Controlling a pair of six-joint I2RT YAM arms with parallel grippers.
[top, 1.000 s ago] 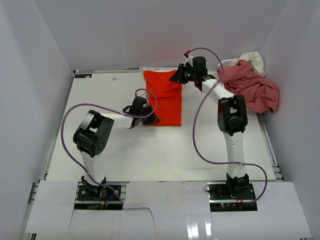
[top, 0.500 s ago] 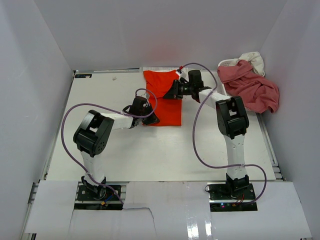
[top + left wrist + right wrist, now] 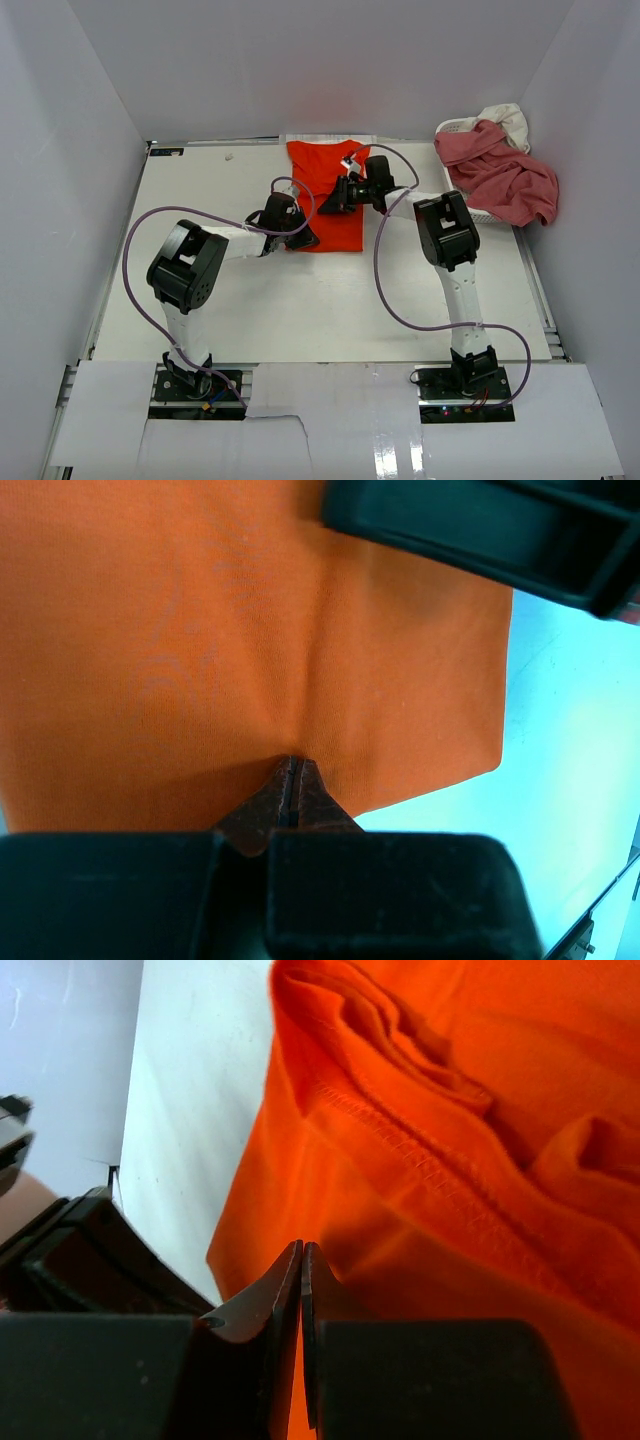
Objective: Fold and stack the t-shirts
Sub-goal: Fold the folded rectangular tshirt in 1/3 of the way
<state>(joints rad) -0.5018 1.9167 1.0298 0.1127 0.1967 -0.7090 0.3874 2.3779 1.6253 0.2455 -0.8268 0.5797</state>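
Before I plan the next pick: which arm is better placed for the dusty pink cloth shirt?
Probably right: the dusty pink cloth shirt lies beside that arm; the left tool is farther, at the orange cloth shirt's near corner.

The left arm (image 3: 185, 270) and right arm (image 3: 455, 250) share one build: white links between bulky black joint housings. The left base (image 3: 195, 388) and right base (image 3: 462, 388) are black. A purple left cable (image 3: 124, 265) and right cable (image 3: 377, 262) hang in loose loops. The left gripper (image 3: 291, 780) and right gripper (image 3: 300, 1260) have blocky matte-black fingers (image 3: 430, 1380) tapering to thin wedge tips.
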